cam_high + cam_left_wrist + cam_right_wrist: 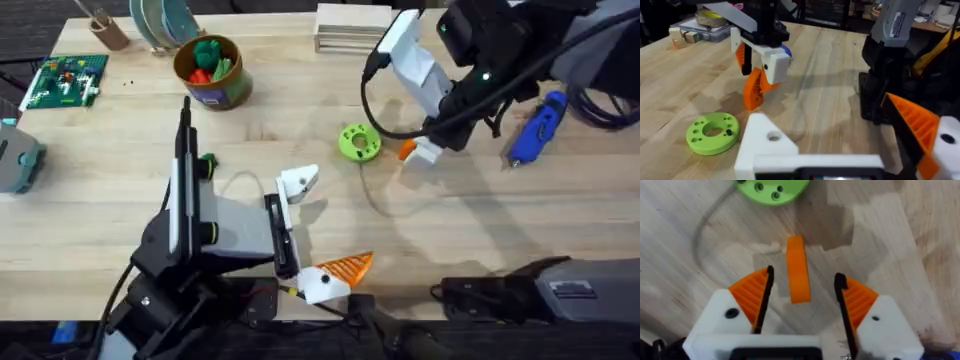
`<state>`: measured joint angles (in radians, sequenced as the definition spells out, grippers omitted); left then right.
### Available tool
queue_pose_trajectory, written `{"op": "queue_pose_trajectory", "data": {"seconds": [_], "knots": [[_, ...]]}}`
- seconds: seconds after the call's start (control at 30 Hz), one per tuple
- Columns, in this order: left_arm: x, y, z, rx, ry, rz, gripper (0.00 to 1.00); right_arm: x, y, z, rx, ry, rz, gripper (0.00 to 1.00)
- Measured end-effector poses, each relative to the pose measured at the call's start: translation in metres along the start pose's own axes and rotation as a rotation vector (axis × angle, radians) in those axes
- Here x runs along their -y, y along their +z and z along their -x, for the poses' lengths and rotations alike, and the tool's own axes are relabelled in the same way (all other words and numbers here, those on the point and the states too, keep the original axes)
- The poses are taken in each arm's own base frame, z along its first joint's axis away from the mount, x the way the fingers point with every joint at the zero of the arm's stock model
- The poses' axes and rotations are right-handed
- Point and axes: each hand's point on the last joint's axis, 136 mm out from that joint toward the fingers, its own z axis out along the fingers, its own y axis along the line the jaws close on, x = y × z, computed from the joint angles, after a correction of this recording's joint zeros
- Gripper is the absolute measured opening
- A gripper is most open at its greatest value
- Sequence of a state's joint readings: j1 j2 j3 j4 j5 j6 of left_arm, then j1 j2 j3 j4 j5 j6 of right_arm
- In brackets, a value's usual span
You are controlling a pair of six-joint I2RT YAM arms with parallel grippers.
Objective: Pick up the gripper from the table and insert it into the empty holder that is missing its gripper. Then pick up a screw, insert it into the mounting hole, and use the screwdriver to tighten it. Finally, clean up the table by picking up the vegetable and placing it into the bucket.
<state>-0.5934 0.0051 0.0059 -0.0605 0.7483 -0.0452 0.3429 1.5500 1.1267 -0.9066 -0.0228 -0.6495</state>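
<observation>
The orange gripper (797, 270) lies on the wooden table (500, 210), just right of a bright green holed disc (358, 142). My right gripper (802, 287) hangs over it, open, with one orange pad on each side and neither touching it. In the left wrist view the same orange gripper (754, 89) sits under the right gripper (760, 62). My left gripper (320, 225) is open near the front edge. It carries one orange finger (345, 268) and the bare white holder (767, 145). The blue screwdriver (537, 128) lies at the far right. The bucket (212, 72) holds red and green toys. The vegetable is hidden.
A green circuit board (65, 80) and a grey block (15, 155) are at the left edge. A stack of wooden slats (350, 25) sits at the back. A black cable (372, 105) loops from the right gripper back along the right arm.
</observation>
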Motion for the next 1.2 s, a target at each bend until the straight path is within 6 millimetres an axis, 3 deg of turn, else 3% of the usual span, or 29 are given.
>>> {"op": "queue_pose_trajectory", "data": {"seconds": [0.17, 0.47, 0.63, 0.93, 1.2], "knots": [[0.000, 0.000, 0.000, 0.000, 0.000, 0.000, 0.993, 0.002, 0.000, 0.002, 0.006, -0.014, -0.008, 0.679], [0.000, 0.000, 0.000, 0.000, 0.000, 0.000, 0.993, 0.002, 0.000, 0.002, 0.007, -0.018, -0.009, 0.236], [0.000, 0.000, 0.000, 0.000, 0.000, 0.000, 0.993, 0.002, 0.000, 0.002, 0.007, -0.018, -0.009, 0.039], [0.000, 0.000, 0.000, 0.000, 0.000, 0.000, 0.993, 0.002, -0.006, 0.002, 0.019, -0.010, -0.019, 0.021], [0.000, 0.000, 0.000, 0.000, -0.001, 0.000, 0.992, -0.001, -0.057, 0.003, 0.144, 0.033, -0.109, 0.018]]}}
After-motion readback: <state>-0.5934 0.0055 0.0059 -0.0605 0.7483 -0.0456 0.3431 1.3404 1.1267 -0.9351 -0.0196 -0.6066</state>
